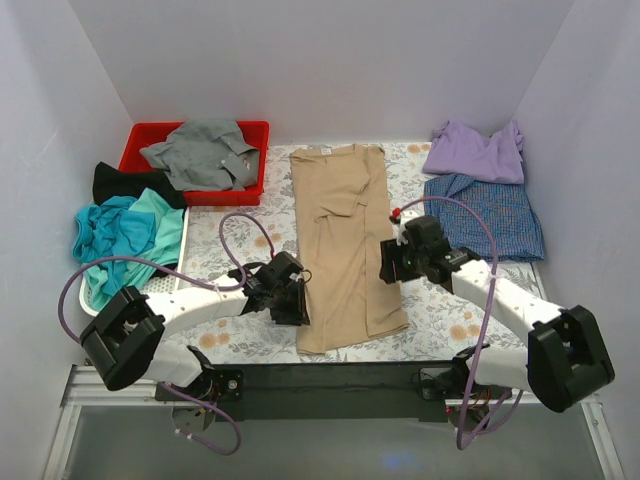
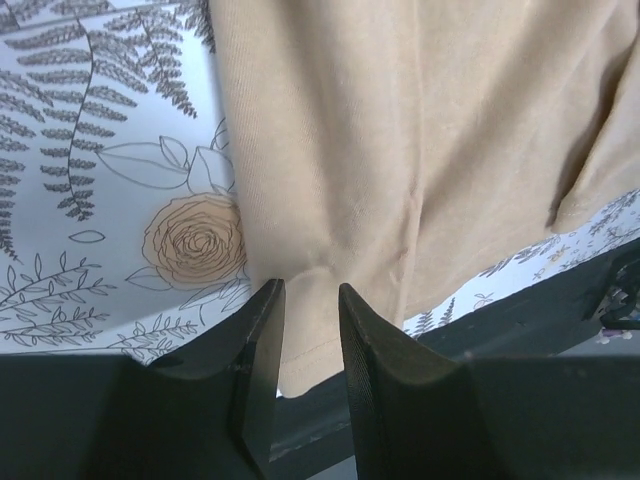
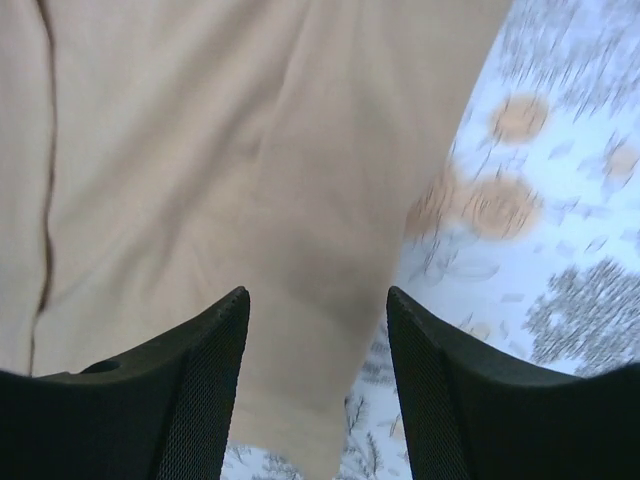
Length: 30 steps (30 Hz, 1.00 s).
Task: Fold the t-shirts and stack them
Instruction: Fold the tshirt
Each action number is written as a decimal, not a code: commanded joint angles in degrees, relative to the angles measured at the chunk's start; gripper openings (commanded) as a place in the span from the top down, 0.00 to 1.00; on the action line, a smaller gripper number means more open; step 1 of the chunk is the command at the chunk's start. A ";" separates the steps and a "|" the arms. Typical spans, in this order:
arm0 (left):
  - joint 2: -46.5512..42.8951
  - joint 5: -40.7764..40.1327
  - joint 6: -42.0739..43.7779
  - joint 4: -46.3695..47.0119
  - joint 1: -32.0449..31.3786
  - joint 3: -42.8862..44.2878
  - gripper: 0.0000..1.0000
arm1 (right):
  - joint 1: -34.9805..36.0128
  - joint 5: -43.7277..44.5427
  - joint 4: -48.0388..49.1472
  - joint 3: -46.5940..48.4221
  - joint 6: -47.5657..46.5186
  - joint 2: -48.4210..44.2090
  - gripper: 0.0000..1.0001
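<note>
A tan-beige t-shirt [image 1: 345, 240] lies as a long narrow strip down the middle of the floral table. My left gripper [image 1: 292, 300] is at its near left corner. In the left wrist view the jaws [image 2: 310, 290] stand a narrow gap apart with the shirt's hem [image 2: 310, 330] between them. My right gripper [image 1: 392, 262] is at the shirt's right edge, wide open over the cloth [image 3: 200, 150] in the right wrist view [image 3: 318, 295]. A lavender shirt [image 1: 478, 152] and a blue-checked shirt [image 1: 490, 215] lie at the far right.
A red bin [image 1: 140, 135] at the far left holds a grey shirt [image 1: 205, 152]. A black shirt [image 1: 120, 180] and teal shirts [image 1: 120, 235] lie over a white basket [image 1: 170, 280] at the left. White walls enclose the table.
</note>
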 commanded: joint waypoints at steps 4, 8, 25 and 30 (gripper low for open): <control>0.28 -2.35 0.78 2.16 -0.05 3.15 0.73 | 1.64 -7.09 -5.69 -10.58 7.79 -14.01 0.37; 2.04 -2.52 1.31 2.43 -0.05 4.74 0.73 | 2.42 -7.62 -8.24 -12.53 9.81 -18.41 0.37; 3.10 -2.52 1.40 3.22 -0.05 4.39 0.73 | 8.49 -5.44 -9.31 -17.88 16.75 -18.42 0.37; 3.10 -2.52 1.75 3.39 -0.05 4.65 0.73 | 10.60 3.00 -5.35 -22.02 21.93 -16.83 0.37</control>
